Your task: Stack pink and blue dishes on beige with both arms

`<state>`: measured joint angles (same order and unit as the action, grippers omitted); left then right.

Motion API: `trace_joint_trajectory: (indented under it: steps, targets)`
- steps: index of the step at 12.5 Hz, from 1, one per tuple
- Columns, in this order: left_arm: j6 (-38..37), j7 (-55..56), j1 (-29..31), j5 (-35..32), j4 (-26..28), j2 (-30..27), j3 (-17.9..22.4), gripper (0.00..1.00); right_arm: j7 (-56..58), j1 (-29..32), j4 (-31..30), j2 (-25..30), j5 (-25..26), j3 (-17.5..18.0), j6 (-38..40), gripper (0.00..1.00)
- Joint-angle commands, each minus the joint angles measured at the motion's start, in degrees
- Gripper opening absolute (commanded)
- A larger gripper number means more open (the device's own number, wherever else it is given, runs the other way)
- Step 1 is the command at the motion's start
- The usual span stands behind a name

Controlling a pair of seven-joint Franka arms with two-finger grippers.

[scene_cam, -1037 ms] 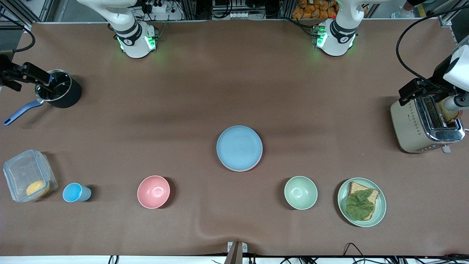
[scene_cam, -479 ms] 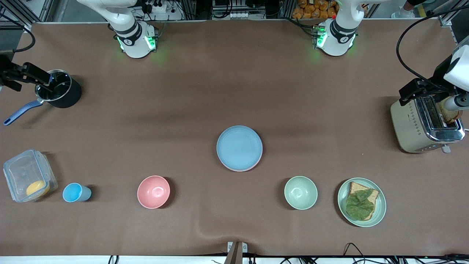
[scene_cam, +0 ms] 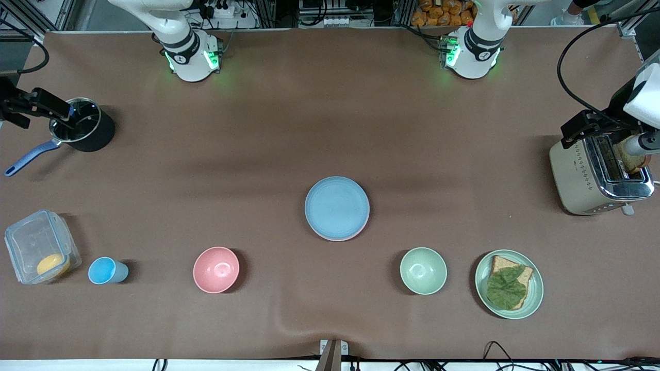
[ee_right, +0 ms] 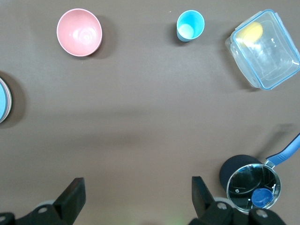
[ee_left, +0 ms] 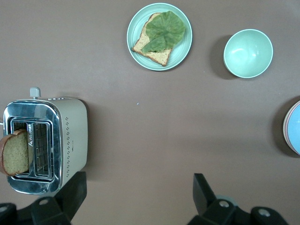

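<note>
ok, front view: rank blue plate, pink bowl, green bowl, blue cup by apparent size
1. blue plate
2. pink bowl and green bowl: look alike, not ranked
3. blue cup

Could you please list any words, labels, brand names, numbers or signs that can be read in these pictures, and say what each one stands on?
No text can be read anywhere.
Toaster: a small mark between its slots and a dotted pattern on its side, too small to read.
Arm bases: a small round dark badge on each, too blurred to read.
Blue plate, bowls, cup, box and pot: no lettering visible.
</note>
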<state>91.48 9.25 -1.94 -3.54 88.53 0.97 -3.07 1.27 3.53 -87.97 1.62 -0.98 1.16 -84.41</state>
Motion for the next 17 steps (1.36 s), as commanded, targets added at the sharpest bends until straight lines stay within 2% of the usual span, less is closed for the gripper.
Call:
trace_joint_trajectory:
  steps: [1, 8, 17]
  targets:
    - [-0.3, -0.2, 0.3, -0.2, -0.4, -0.3, 0.0, 1.00, -0.6, -0.2, 0.1, 0.1, 0.7, 0.3, -0.8, 1.00]
    - [-0.3, -0.5, 0.4, -0.2, -0.6, -0.5, 0.2, 1.00, -1.0, -2.2, -0.1, 0.1, 0.3, 0.4, -1.0, 1.00]
    - [-7.5, -1.3, -0.1, 1.9, -2.3, -0.2, 0.0, 1.00, -0.6, -2.2, -0.2, 0.2, 0.0, 0.3, -1.1, 1.00]
